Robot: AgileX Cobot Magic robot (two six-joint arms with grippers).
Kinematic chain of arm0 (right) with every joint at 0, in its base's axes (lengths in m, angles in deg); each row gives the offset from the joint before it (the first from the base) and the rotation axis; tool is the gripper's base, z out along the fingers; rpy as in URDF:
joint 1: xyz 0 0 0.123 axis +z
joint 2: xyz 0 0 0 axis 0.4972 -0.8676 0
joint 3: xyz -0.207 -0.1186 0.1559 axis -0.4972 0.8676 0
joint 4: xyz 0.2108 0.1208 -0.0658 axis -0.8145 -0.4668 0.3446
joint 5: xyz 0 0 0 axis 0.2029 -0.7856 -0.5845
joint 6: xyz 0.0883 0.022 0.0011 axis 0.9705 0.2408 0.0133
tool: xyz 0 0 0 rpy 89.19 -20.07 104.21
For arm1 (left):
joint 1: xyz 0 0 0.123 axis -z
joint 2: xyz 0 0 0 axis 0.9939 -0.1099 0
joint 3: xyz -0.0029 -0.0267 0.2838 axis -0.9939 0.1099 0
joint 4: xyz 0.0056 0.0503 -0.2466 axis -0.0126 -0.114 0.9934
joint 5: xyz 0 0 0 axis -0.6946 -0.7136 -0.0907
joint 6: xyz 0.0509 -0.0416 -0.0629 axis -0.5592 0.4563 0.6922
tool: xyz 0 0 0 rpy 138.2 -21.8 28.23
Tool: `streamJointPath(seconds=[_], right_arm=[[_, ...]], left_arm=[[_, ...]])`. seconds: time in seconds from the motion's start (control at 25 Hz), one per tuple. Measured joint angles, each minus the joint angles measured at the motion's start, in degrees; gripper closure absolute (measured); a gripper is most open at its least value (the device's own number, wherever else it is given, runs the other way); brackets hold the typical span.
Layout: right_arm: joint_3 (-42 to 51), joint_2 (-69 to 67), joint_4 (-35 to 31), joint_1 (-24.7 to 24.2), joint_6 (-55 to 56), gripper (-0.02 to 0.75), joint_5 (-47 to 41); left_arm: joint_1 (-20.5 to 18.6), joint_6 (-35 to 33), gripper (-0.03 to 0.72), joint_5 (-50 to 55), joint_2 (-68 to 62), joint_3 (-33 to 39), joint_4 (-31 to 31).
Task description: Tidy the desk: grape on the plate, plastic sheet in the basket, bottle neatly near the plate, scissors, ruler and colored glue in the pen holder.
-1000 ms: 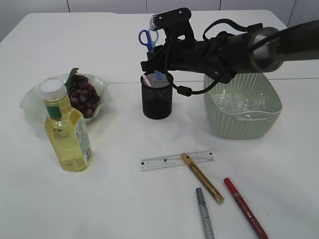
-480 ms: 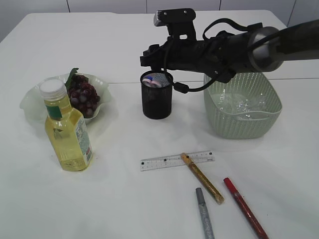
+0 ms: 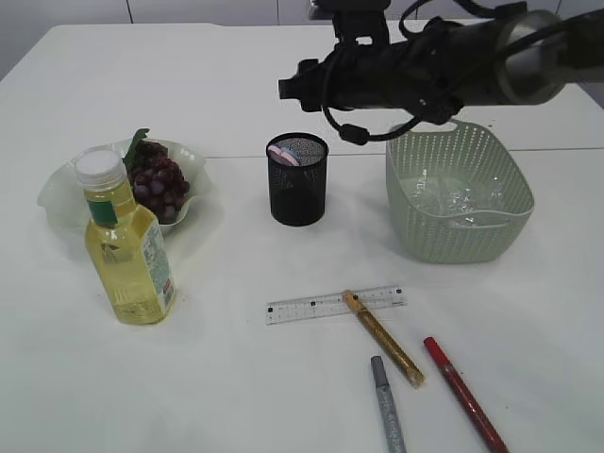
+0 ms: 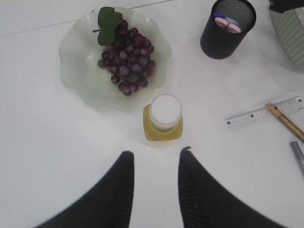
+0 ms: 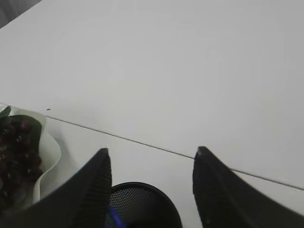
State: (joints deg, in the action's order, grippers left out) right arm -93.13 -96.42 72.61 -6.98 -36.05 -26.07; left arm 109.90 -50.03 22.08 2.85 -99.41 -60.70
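Observation:
Purple grapes [image 3: 157, 184] lie on the pale green plate [image 3: 57, 195], with the yellow bottle [image 3: 127, 253] upright in front of it. The black mesh pen holder [image 3: 297, 187] holds the scissors, of which only the handles [image 3: 283, 154] show. The clear ruler [image 3: 335, 304] lies flat, touching the gold glue pen [image 3: 382, 337]; the silver [image 3: 387, 408] and red [image 3: 464, 394] glue pens lie nearby. The plastic sheet [image 3: 444, 198] is in the green basket [image 3: 460, 231]. My right gripper [image 5: 152, 154] is open and empty above the holder [image 5: 142, 206]. My left gripper [image 4: 154, 154] is open and empty, high above the bottle [image 4: 164, 118].
The right arm [image 3: 425, 66] stretches across the back, above the basket and holder. The table's front left and far back are bare white surface.
The scissors went down into the pen holder and my right gripper let go of them. The right arm then rose and drew back to the right.

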Motion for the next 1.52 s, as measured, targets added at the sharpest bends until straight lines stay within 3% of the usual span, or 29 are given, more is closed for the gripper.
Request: streamJointPath(seconds=[0.48,0.84,1.12,1.52], right_arm=[[-0.03,11.63,-3.25,0.0,1.71,0.337,-28.27],[-0.13,14.93,-15.0,0.96,-19.13,0.366,-51.27],[-0.13,15.07,-21.98,2.24,-27.78,0.368,-67.95],[-0.13,15.32,-35.88,2.56,-29.77,0.369,-70.0]], left_arm=[[0.0,-0.85,0.449,0.0,-1.49,0.0,0.21],[0.11,-3.17,0.449,0.0,-5.71,0.0,1.33],[0.19,-7.6,0.449,-0.11,-7.66,0.0,3.03],[1.99,-16.77,0.449,-1.62,-8.87,0.0,7.87]])
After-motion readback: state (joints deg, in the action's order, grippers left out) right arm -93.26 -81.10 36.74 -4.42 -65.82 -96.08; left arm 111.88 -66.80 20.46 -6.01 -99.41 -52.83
